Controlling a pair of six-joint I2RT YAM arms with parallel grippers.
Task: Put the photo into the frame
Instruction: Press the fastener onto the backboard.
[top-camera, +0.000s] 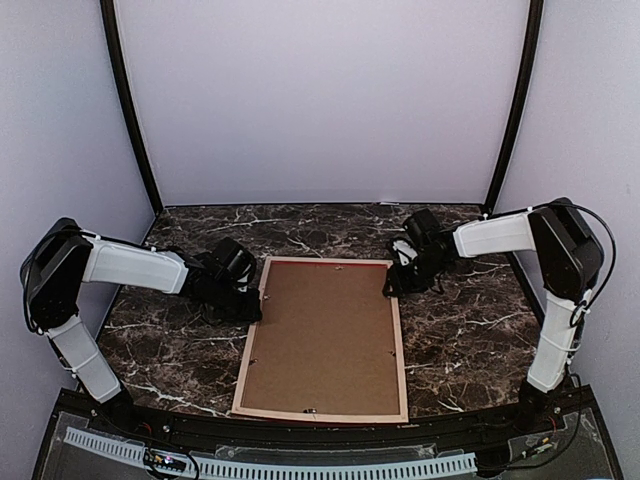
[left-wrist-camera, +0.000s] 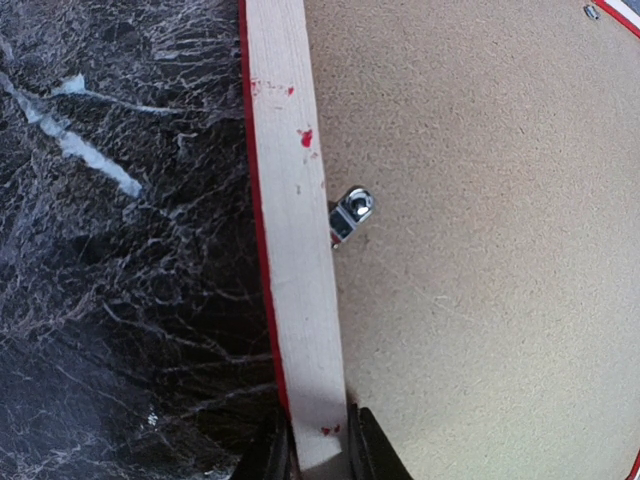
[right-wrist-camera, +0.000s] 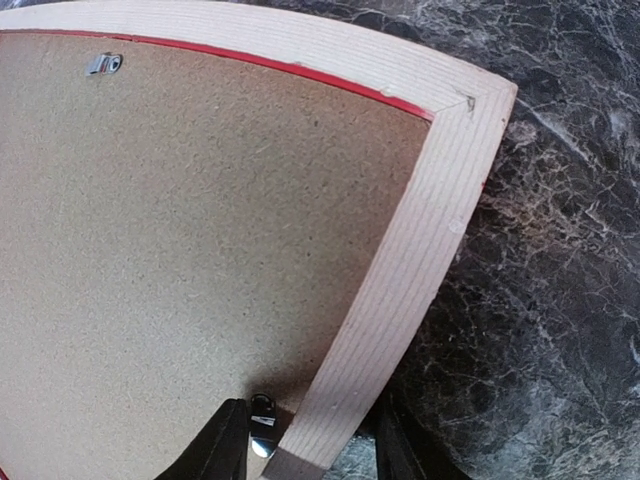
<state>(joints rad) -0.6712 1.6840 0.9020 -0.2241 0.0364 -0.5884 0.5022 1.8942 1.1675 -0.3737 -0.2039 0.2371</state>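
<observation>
The frame (top-camera: 249, 350) lies face down on the marble table, its pale wood back up, with a thin red edge showing. A plain brown backing board (top-camera: 322, 335) fills it. The photo is hidden. My left gripper (top-camera: 250, 308) is at the frame's left rail; in the left wrist view its jaws (left-wrist-camera: 318, 452) press on both sides of the rail (left-wrist-camera: 295, 230). My right gripper (top-camera: 393, 286) is at the right rail near the far corner. In the right wrist view it (right-wrist-camera: 310, 450) straddles the rail (right-wrist-camera: 420, 240), open, with gaps on both sides.
Small metal turn clips sit at the board's edge, one by the left rail (left-wrist-camera: 350, 212) and one beside my right gripper's inner finger (right-wrist-camera: 262, 437). Dark marble table (top-camera: 470, 340) surrounds the frame. White walls with black posts enclose the back and sides.
</observation>
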